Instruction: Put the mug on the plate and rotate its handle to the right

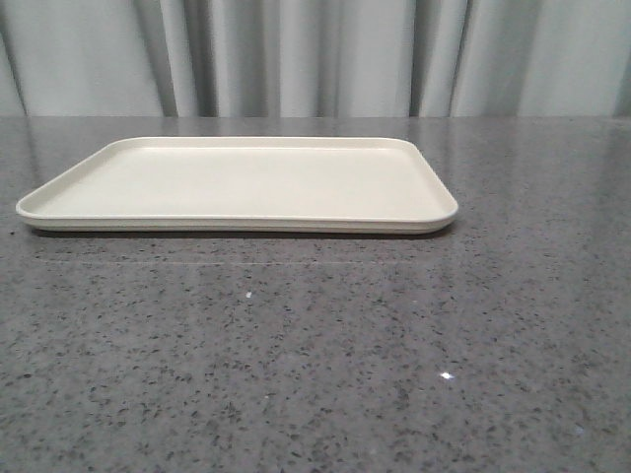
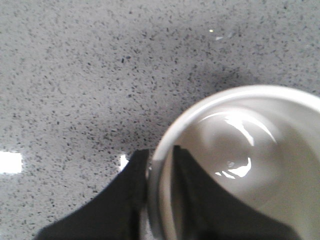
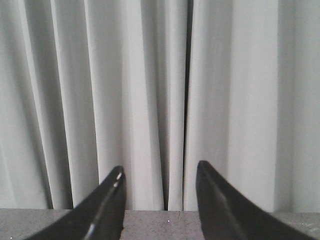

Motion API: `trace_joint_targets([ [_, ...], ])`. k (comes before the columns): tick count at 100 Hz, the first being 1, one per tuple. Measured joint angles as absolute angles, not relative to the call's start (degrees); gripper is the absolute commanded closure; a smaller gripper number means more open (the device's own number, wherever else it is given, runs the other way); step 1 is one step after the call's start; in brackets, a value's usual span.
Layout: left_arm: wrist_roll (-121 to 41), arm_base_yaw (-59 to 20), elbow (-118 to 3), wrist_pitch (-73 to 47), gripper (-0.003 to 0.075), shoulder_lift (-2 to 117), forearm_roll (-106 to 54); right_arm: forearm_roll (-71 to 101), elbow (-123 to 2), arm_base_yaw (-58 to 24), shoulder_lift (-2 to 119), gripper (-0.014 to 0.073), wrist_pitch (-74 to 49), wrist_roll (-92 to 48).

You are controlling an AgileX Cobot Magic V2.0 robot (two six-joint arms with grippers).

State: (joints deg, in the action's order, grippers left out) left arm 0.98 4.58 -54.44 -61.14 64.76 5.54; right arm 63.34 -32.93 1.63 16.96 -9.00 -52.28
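Meanwhile, mug (image 2: 240, 165) rim was pinched by left gripper (image 2: 160, 170) above speckled counter (image 2: 75, 75); right gripper (image 3: 159, 200) was held spread, facing curtain (image 3: 150, 75); plate (image 1: 237, 187) was left bare.

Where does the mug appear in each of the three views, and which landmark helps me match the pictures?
Front view: the mug is not in it; only the plate lies on the grey speckled table.
Left wrist view: the mug fills the lower right, seen from above, its rim between the left gripper jaws.
Right wrist view: not in it; the right gripper faces the curtain.
Shared landmark: the speckled table.
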Motion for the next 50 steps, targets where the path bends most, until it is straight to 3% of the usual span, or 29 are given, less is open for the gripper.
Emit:
trace_joint_targets([
  [50,0.5,4.6,-54.8,-59.5,0.074,63.4,5.2,63.3,-33.0,1.6,17.0,0.0246,-9.0,-52.3],
])
